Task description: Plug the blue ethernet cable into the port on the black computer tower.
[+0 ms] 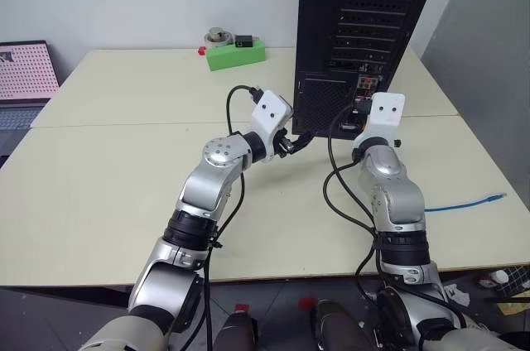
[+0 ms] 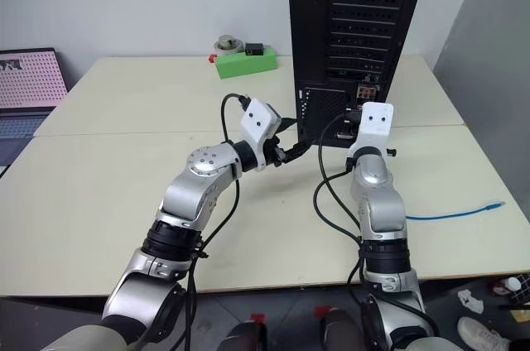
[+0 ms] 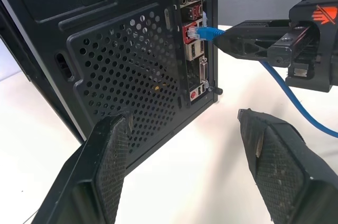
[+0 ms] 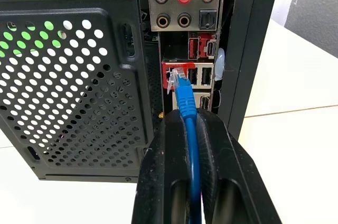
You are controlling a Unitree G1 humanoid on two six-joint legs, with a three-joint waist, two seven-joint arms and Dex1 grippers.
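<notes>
I am at the insertion step: my right gripper (image 4: 193, 129) is clamped tight on the long bright-blue ethernet cable (image 4: 186, 102) just behind its small clear plug, and the plug tip sits at the mouth of the port (image 4: 174, 76), a squarish red-framed socket in the narrow vertical connector strip at the rear of the tall black metal computer tower (image 3: 121, 60). From the left wrist view the plug looks partly entered, but I cannot tell whether it has latched. I judge the next move to be a short straight push along the plug's own line, kept square so the clip seats. My left gripper (image 3: 185, 155) hangs spread wide and empty just beside the tower's mesh grille, touching nothing. The cable's slack trails back across the pale table (image 1: 124, 169) to my right.
</notes>
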